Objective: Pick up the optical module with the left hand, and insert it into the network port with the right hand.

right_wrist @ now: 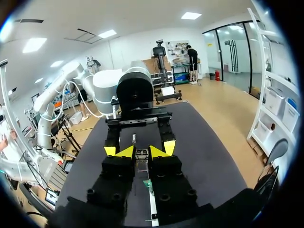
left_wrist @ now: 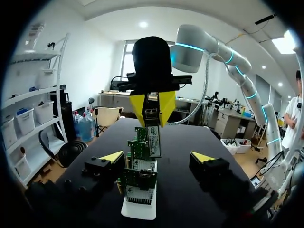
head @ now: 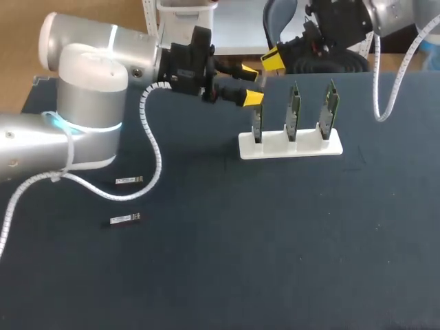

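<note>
Nearest on the dark table [head: 275, 240], at its left side, lies one loose module [head: 125, 220], with a second loose module [head: 128, 180] just beyond it; both lie flat and untouched, well apart from everything else.

Further in, the left arm comes across from the left. The left end effector [head: 250, 84] hangs with its yellow-tipped fingers spread apart and nothing between them, just beside the left end of the white rack [head: 289, 146].

That rack stands near the table's middle with three green boards [head: 293, 113] upright in it, side by side.

Farthest back, above and beyond the rack, the right end effector [left_wrist: 153, 110] has its fingers clamped from both sides on the optical module [left_wrist: 153, 135], which hangs straight down from the yellow tips. From the left wrist view the module overlaps the boards in line of sight. It seems clear of them, though contact cannot be told for sure.
</note>
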Robot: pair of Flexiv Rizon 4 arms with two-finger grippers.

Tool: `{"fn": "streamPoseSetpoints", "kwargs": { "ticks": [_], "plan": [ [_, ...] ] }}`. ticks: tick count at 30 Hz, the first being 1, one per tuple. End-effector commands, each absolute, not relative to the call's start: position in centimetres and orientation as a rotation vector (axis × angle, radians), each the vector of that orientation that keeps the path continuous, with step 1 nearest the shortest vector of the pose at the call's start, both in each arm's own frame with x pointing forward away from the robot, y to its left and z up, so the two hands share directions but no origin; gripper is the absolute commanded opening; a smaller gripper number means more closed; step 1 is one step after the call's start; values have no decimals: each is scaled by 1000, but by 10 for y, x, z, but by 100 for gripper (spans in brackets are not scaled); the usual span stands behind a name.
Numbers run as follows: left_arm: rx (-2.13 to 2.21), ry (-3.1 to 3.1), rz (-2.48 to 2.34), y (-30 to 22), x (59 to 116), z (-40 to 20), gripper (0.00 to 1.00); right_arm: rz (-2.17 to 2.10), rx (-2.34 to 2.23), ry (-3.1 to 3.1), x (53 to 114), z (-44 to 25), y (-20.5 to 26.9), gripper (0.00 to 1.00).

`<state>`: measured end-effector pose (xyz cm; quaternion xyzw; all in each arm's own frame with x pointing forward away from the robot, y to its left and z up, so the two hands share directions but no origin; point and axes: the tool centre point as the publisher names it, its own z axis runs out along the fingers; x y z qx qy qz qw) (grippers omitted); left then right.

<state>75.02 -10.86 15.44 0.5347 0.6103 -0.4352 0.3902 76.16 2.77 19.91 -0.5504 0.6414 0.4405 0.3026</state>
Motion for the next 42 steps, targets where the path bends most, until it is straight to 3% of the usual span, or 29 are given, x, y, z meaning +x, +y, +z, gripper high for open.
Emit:
{"fn": "streamPoseSetpoints", "kwargs": {
  "ticks": [1,42],
  "plan": [
    [1418,1619,-1036,-102,752,155,100,1159,-1448,1699,757,199,25,0],
    [1551,1810,-910,-87,763,108,100,1132,-1463,1699,748,199,16,0]
  ]
}}
